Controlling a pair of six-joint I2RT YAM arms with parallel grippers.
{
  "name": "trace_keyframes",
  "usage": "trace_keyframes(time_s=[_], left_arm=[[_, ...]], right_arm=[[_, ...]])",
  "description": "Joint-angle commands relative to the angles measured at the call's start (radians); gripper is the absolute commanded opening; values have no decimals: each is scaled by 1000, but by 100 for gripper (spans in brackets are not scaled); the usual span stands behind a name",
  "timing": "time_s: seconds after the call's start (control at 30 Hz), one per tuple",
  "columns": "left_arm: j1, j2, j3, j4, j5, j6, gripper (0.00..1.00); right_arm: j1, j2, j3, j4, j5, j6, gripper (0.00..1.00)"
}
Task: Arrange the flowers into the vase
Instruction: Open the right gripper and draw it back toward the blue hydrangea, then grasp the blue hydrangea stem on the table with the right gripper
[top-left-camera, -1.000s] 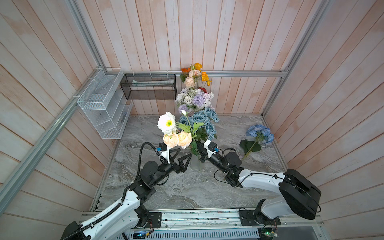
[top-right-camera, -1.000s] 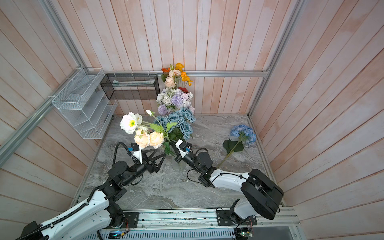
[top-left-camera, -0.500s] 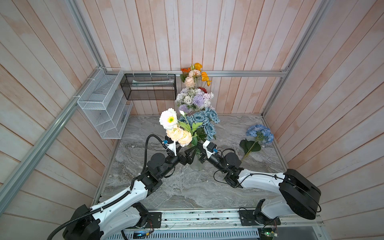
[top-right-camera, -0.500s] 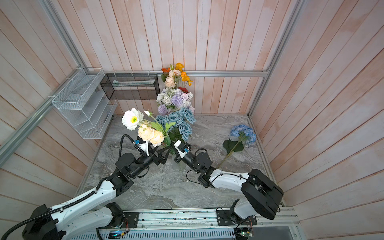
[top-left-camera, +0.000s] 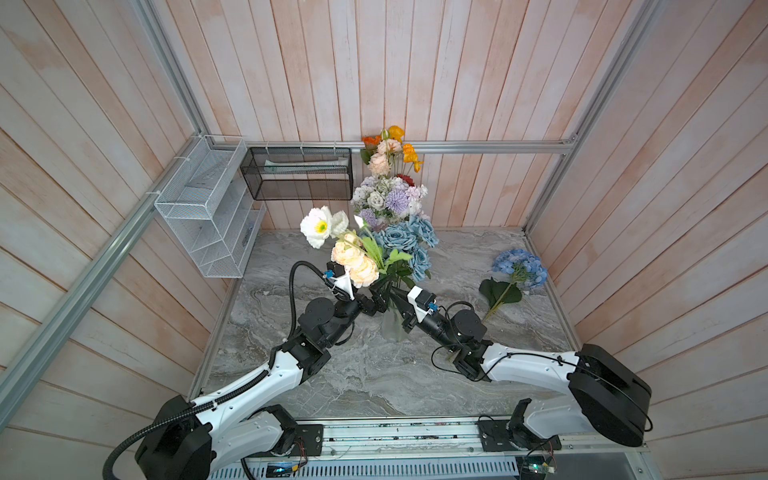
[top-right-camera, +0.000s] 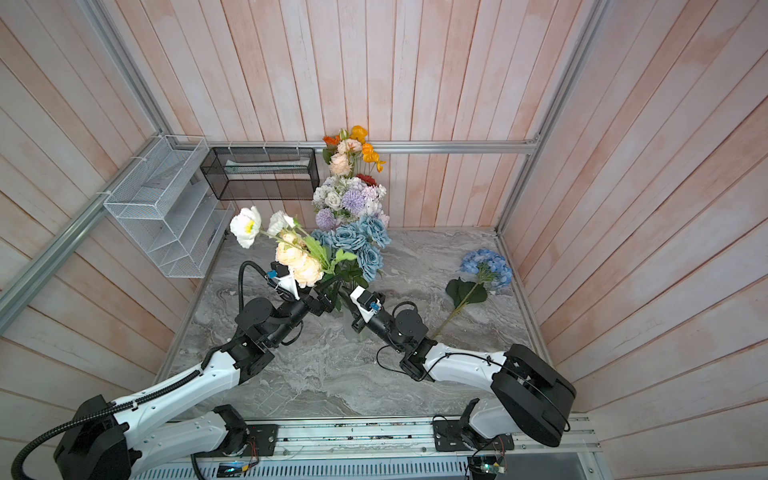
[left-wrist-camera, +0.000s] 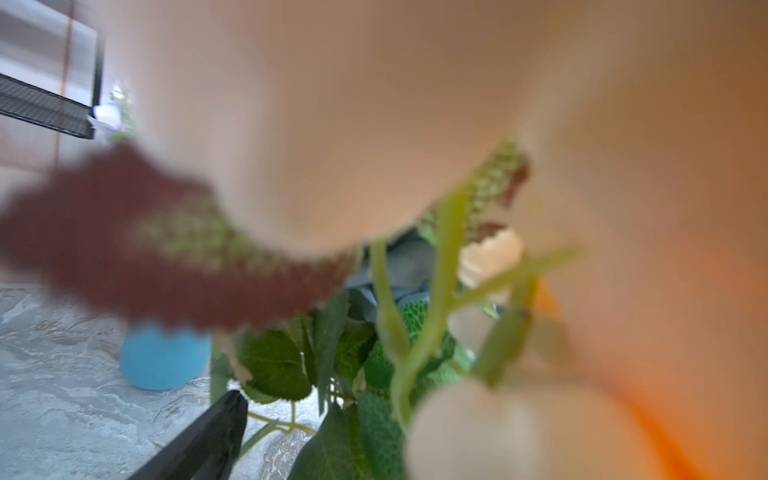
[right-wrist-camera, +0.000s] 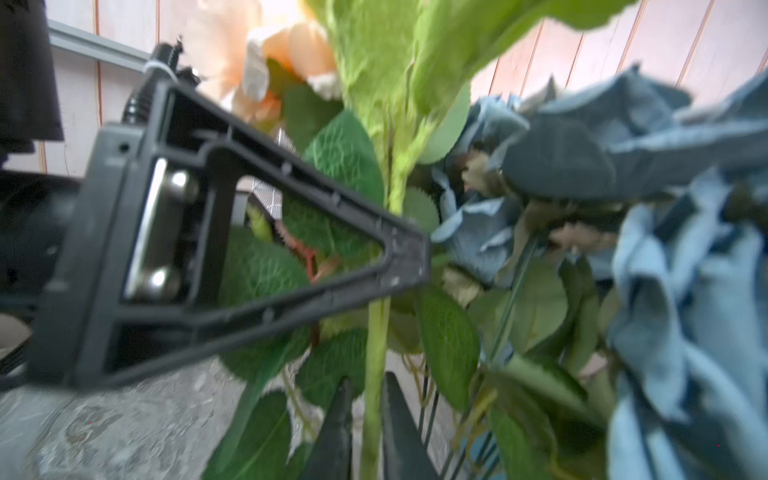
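Note:
A clear glass vase (top-left-camera: 392, 328) (top-right-camera: 353, 329) stands mid-table with blue roses (top-left-camera: 409, 243) in it. A stem with a white poppy (top-left-camera: 319, 226) (top-right-camera: 246, 226) and peach blooms (top-left-camera: 355, 264) leans left out of it. My right gripper (top-left-camera: 395, 293) (right-wrist-camera: 365, 415) has its fingers either side of that green stem (right-wrist-camera: 376, 353), a thin gap showing. My left gripper (top-left-camera: 376, 302) (top-right-camera: 324, 300) is open wide beside the same stems; one finger (left-wrist-camera: 199, 440) shows, and blurred petals hide the other. A blue hydrangea (top-left-camera: 519, 268) (top-right-camera: 484, 266) lies on the table at the right.
A tall bunch of orange, peach, lavender and white flowers (top-left-camera: 388, 195) stands at the back wall. A blue rounded vessel (left-wrist-camera: 164, 357) sits behind the leaves. A white wire rack (top-left-camera: 208, 216) and a black mesh basket (top-left-camera: 299, 172) hang at the back left.
My left gripper has reached forward, up to the stems at the vase. The poppy stem has tipped a little further back and left. The right fingers have eased apart on the stem.

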Motion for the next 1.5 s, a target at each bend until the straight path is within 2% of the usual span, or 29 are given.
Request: trace_keyframes(time_s=[0.0, 0.23, 0.43, 0.6, 0.8, 0.87, 0.97, 1.17, 1.47], left_arm=[[6, 9, 27, 33, -37, -6, 100], [9, 10, 25, 32, -31, -3, 100], [10, 7, 16, 34, -19, 1, 100], [10, -6, 3, 33, -20, 8, 100], [10, -19, -15, 35, -28, 8, 100], [10, -21, -17, 33, -28, 8, 100], [10, -24, -20, 28, -25, 5, 100], [10, -22, -27, 23, -21, -11, 100], [10, -18, -39, 39, -19, -32, 100]], right_arm=[[9, -53, -21, -105, 9, 18, 26], [-6, -201, -57, -208, 52, 53, 31], [-103, -343, -111, -286, 126, 149, 33], [-240, -402, -114, -411, 233, 317, 34], [-406, -397, -99, -625, 479, 549, 35], [-484, -387, -103, -707, 514, 639, 38], [-611, -371, -121, -783, 474, 747, 41], [-780, -267, -107, -819, 383, 798, 46], [-842, -11, -4, -824, 332, 784, 46]])
